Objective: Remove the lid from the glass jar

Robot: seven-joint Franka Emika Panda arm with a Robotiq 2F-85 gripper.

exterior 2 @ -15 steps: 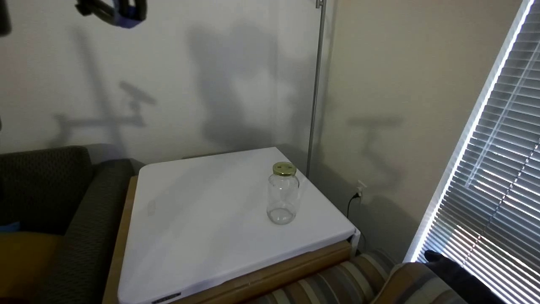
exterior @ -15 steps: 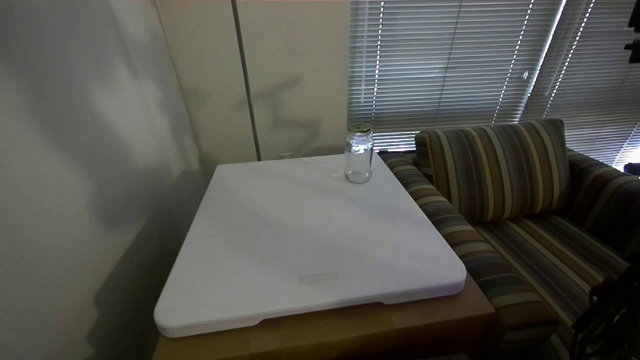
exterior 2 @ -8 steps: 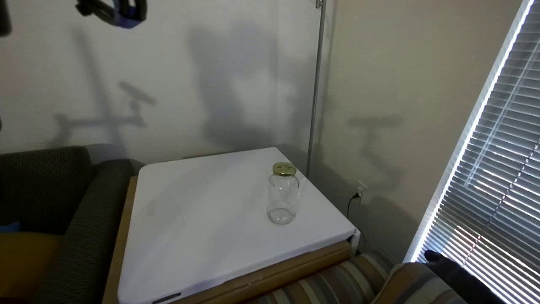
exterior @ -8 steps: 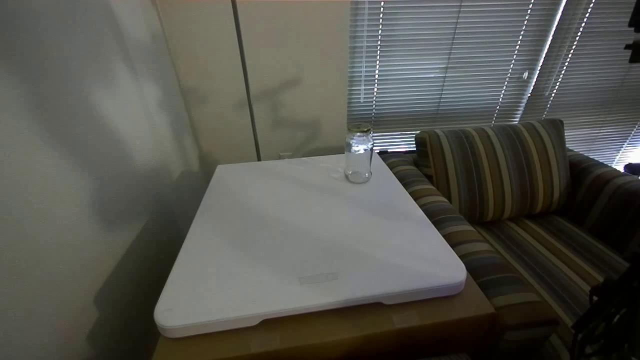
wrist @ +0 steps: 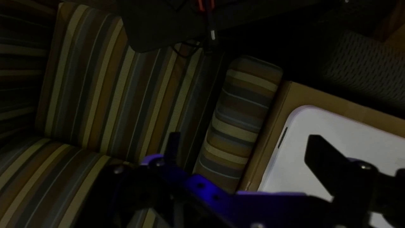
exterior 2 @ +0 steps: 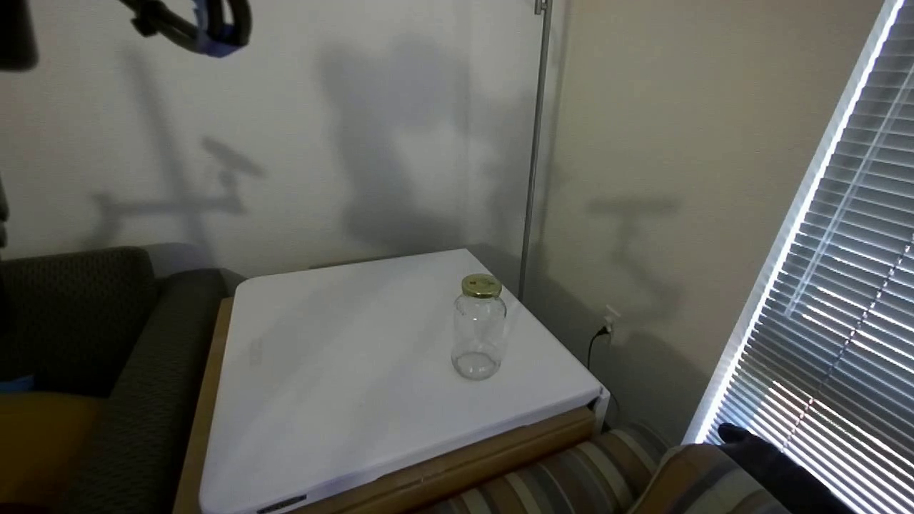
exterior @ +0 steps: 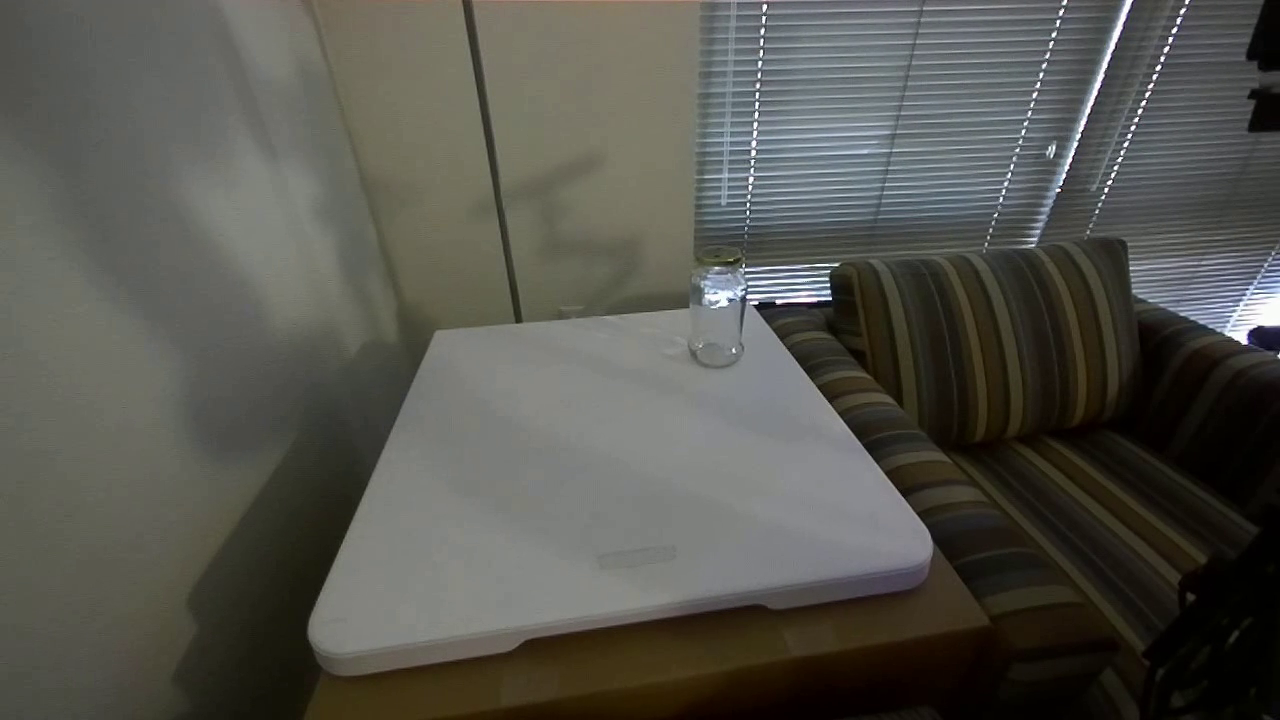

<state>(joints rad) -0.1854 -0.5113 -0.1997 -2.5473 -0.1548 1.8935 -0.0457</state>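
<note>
The glass jar [exterior: 716,322] stands upright near the far right corner of the white tabletop. It shows in both exterior views [exterior 2: 478,332]. The gold lid [exterior 2: 481,285] sits on the jar's mouth and shows in both exterior views [exterior: 719,256]. In the wrist view my gripper [wrist: 243,142] is open, with its dark fingers wide apart and nothing between them. It hangs above the striped armrest and the tabletop edge, well away from the jar. The jar and lid are out of the wrist view. Dark arm or gripper parts [exterior 2: 16,36] show at the upper left of an exterior view.
The white tabletop [exterior: 600,450] rests on a brown box [exterior: 650,660]. A striped armchair [exterior: 990,350] stands beside it, and a dark green chair [exterior 2: 71,321] on another side. A thin metal pole [exterior 2: 535,157] and walls stand behind. Blinds [exterior: 880,130] cover the window.
In the exterior views, the dark arm parts at the frame edges have moved slightly further into view and a little lower. The jar and lid have not moved.
</note>
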